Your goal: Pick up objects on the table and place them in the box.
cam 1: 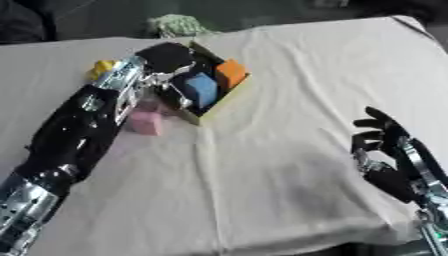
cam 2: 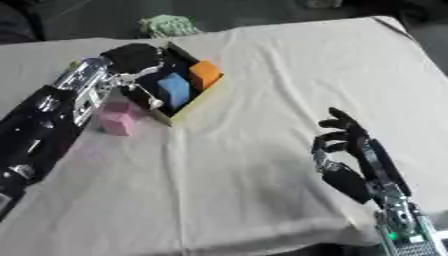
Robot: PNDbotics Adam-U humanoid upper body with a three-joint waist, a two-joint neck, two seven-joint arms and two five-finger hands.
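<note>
Box (cam 1: 229, 97) upper left of frame, holding blue block (cam 1: 202, 88) and orange block (cam 1: 231, 73). Left hand (cam 1: 164, 56) over box, finger state unclear. Pink block (cam 1: 146, 122) just left of box. Right hand (cam 1: 382, 131) lower right, fingers relaxed, empty.

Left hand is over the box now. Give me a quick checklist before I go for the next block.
1. Box upright, open side up: ok.
2. Blue block and orange block inside box: ok.
3. Left hand over the box's far-left end; whether it holds anything: cannot tell.
4. Pink block on the cloth beside the box, under the left forearm: not ok, not yet boxed.
5. Yellow thing left of the left wrist, partly hidden: not ok, outside box.
6. Right hand open near the table's right front, away from the work: ok.
</note>
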